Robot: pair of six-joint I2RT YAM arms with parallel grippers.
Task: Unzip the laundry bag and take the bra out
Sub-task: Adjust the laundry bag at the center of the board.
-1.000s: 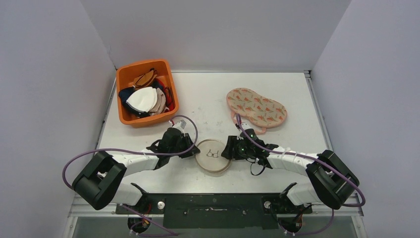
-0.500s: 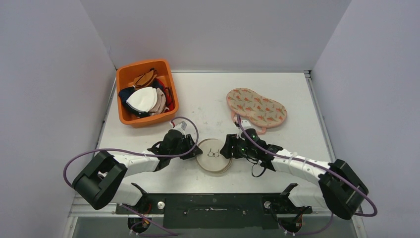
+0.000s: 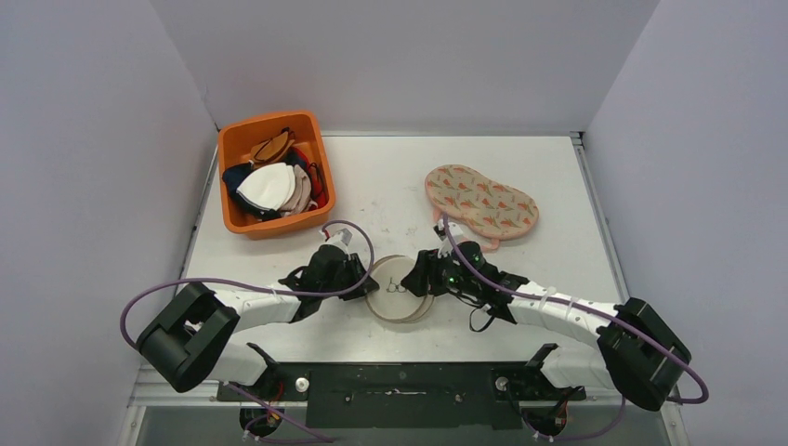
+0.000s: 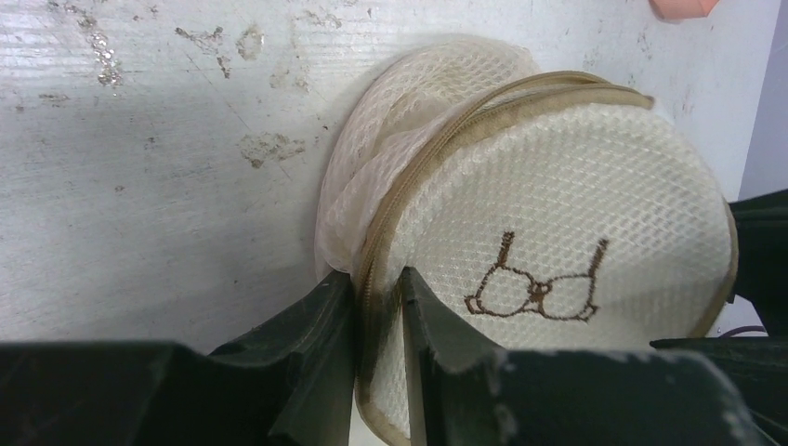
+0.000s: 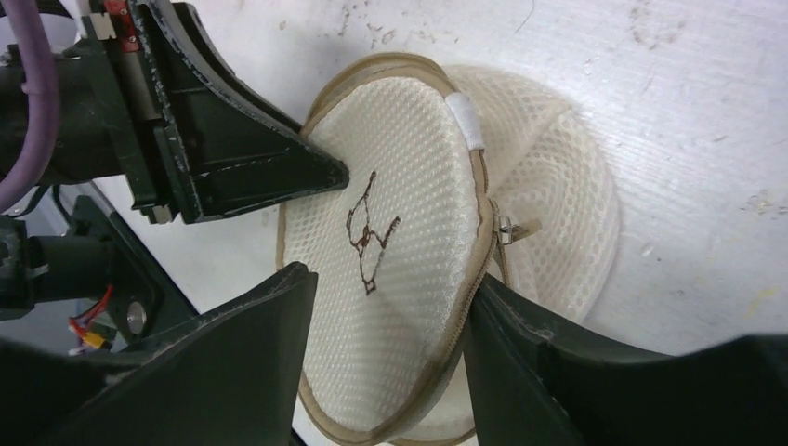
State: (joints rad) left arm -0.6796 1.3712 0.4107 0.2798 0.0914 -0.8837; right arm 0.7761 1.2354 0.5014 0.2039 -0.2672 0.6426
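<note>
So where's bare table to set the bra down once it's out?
Widest: far centre, between orange bin and carrot-print pouch. Also the strip between pouch and right arm. Crowded near centre, where left gripper and right gripper flank the laundry bag.

My left arm (image 3: 253, 301) and right arm (image 3: 558, 305) are white shells between bulky black joints, each trailed by a looping purple cable (image 5: 35, 98). My gripper fingers (image 4: 307, 372) are black wedges, scuffed pale; green lights (image 3: 452, 276) dot my right wrist.
</note>
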